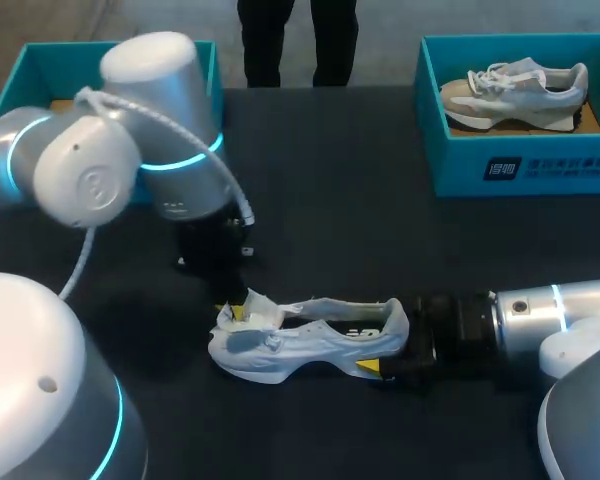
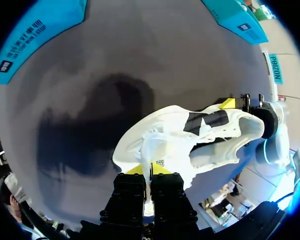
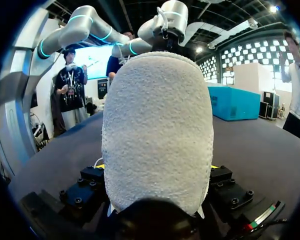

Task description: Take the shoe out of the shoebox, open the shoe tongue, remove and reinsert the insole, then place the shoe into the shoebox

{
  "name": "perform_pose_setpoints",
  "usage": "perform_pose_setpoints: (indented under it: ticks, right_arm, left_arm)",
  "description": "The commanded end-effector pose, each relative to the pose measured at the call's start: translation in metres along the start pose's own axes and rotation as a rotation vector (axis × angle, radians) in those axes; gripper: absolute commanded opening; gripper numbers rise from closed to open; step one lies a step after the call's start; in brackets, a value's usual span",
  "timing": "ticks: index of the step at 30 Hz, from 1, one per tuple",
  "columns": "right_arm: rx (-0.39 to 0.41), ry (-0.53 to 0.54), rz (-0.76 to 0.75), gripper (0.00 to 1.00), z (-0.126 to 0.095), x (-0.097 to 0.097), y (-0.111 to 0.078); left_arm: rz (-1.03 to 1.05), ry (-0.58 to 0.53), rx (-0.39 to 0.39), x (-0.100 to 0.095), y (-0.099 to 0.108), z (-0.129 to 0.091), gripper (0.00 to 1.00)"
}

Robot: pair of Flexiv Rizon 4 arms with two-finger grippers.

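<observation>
Nubbly cloth shoe (image 3: 157,130), matt table (image 1: 360,230)

open table (image 1: 360,220) btwn shoe (image 1: 300,345) & right shoebox (image 1: 520,170); left arm (image 1: 170,110) blocks far-left side

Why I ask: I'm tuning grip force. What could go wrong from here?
1. The left gripper pinches only a thin white strip at the front of the shoe; a pull might let it slip free.
2. The right gripper clamps just the heel, so an uneven pull between the arms could twist the shoe out of it.
</observation>
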State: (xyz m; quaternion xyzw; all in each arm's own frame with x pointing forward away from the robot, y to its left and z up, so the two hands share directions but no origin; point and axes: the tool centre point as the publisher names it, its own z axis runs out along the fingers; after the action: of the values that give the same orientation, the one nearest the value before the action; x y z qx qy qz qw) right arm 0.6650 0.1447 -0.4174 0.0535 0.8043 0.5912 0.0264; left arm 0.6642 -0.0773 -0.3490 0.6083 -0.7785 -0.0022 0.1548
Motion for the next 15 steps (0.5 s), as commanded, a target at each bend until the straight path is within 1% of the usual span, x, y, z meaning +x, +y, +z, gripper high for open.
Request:
perform_pose_setpoints:
  ticks: [1, 2, 3, 5, 6, 7, 8, 12, 15]
  right_arm:
    - [0.003, -0.002, 0.0, 0.0, 0.0, 0.0, -0.001]
    - [0.003, -0.002, 0.0, 0.0, 0.0, 0.0, -0.001]
    - [0.003, -0.002, 0.0, 0.0, 0.0, 0.0, -0.001]
    - [0.003, -0.002, 0.0, 0.0, 0.0, 0.0, -0.001]
    - [0.003, -0.002, 0.0, 0.0, 0.0, 0.0, -0.001]
    - [0.003, -0.002, 0.0, 0.0, 0.0, 0.0, -0.001]
    - [0.003, -0.002, 0.0, 0.0, 0.0, 0.0, -0.001]
    - [0.003, -0.002, 0.0, 0.0, 0.0, 0.0, -0.001]
    - [0.003, -0.002, 0.0, 0.0, 0.0, 0.0, -0.001]
  left_arm:
    - [0.002, 0.222, -0.006, -0.008, 0.001, 0.008, 0.0]
    - [0.001, 0.221, -0.01, -0.008, 0.001, 0.009, 0.0]
    - [0.004, 0.216, -0.013, -0.009, 0.001, 0.01, 0.05]
    - [0.002, 0.213, -0.019, -0.009, 0.002, 0.011, 0.27]
    - [0.003, 0.21, -0.02, -0.01, 0.002, 0.012, 0.45]
    - [-0.004, 0.206, -0.014, -0.01, 0.003, 0.011, 0.9]
    - [-0.004, 0.206, -0.014, -0.011, 0.003, 0.01, 1.0]
    - [0.027, 0.195, 0.022, -0.009, 0.006, -0.007, 1.0]
    - [0.071, 0.177, 0.069, -0.004, 0.011, -0.026, 1.0]
